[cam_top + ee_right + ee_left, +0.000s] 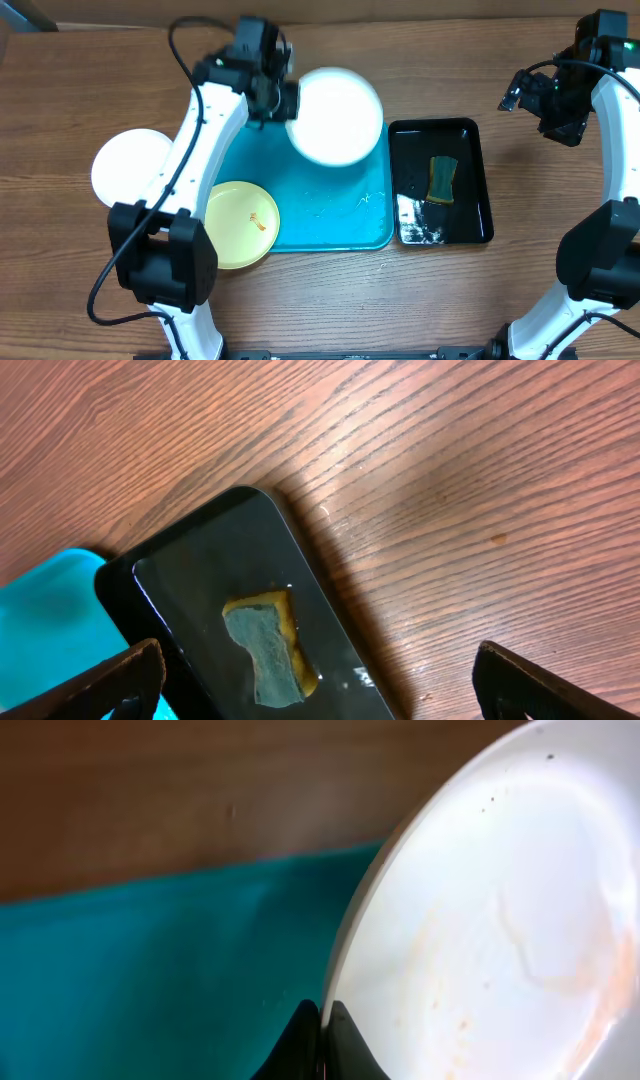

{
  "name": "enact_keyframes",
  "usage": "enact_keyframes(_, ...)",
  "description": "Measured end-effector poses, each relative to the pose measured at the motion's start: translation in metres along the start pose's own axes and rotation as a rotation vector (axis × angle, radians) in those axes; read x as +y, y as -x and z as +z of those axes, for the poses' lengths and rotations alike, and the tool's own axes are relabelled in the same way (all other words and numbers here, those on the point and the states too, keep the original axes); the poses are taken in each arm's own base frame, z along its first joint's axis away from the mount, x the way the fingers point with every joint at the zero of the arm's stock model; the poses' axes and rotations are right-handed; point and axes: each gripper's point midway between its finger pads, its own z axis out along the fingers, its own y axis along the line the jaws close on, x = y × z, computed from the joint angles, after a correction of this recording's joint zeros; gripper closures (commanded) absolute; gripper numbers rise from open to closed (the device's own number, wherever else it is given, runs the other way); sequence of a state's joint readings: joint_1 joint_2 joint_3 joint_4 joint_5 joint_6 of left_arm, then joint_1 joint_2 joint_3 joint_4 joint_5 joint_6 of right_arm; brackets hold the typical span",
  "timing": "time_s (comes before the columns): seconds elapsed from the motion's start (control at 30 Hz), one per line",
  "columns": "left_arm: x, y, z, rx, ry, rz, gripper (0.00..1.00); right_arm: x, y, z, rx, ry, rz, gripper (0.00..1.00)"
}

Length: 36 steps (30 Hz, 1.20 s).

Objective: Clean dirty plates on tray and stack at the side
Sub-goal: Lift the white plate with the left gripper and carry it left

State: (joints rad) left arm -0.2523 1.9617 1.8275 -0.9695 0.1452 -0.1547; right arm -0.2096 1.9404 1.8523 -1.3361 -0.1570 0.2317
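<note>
Overhead, left end effector (286,102) pinched tight on 9 o'clock rim of white plate (335,115), plate blurred above 1 o'clock corner of turquoise tray (320,215). Faint orange-brown smears across its face in left wrist view. Pale yellow-green plate (240,225), orange smear inside, overlapping tray's 7 o'clock corner. Second white plate (130,165) on bench (330,300) near tray's 9 o'clock side. Right end effector (315,660) spread wide, over bench just right of black tray (470,130) holding green-and-yellow sponge (442,178), at 3 o'clock of turquoise tray.
</note>
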Motion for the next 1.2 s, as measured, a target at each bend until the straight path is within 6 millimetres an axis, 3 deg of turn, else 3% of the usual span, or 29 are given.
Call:
enact_keyframes(0.03, -0.007, 0.013, -0.009, -0.043, -0.01, 0.009, 0.96, 0.0, 0.0, 0.0, 0.0, 0.0, 0.0, 0.0)
enact_keyframes(0.17, -0.025, 0.025, -0.015, -0.091, -0.029, 0.02, 0.96, 0.0, 0.0, 0.0, 0.0, 0.0, 0.0, 0.0)
enact_keyframes(0.33, -0.056, 0.018, -0.011, -0.105, 0.029, 0.047, 0.96, 0.0, 0.0, 0.0, 0.0, 0.0, 0.0, 0.0)
enact_keyframes(0.53, -0.113, 0.0, -0.014, -0.183, 0.215, 0.196, 0.96, 0.0, 0.0, 0.0, 0.0, 0.0, 0.0, 0.0)
enact_keyframes(0.63, -0.142, -0.01, -0.025, -0.258, 0.334, 0.29, 0.96, 0.0, 0.0, 0.0, 0.0, 0.0, 0.0, 0.0)
enact_keyframes(0.83, -0.187, -0.018, -0.068, -0.486, 0.581, 0.439, 0.96, 0.0, 0.0, 0.0, 0.0, 0.0, 0.0, 0.0)
enact_keyframes(1.0, -0.203, -0.019, -0.097, -0.599, 0.723, 0.51, 0.96, 0.0, 0.0, 0.0, 0.0, 0.0, 0.0, 0.0)
enact_keyframes(1.2, -0.199, -0.016, -0.109, -0.622, 0.808, 0.537, 0.96, 0.0, 0.0, 0.0, -0.001, 0.001, 0.0, 0.0)
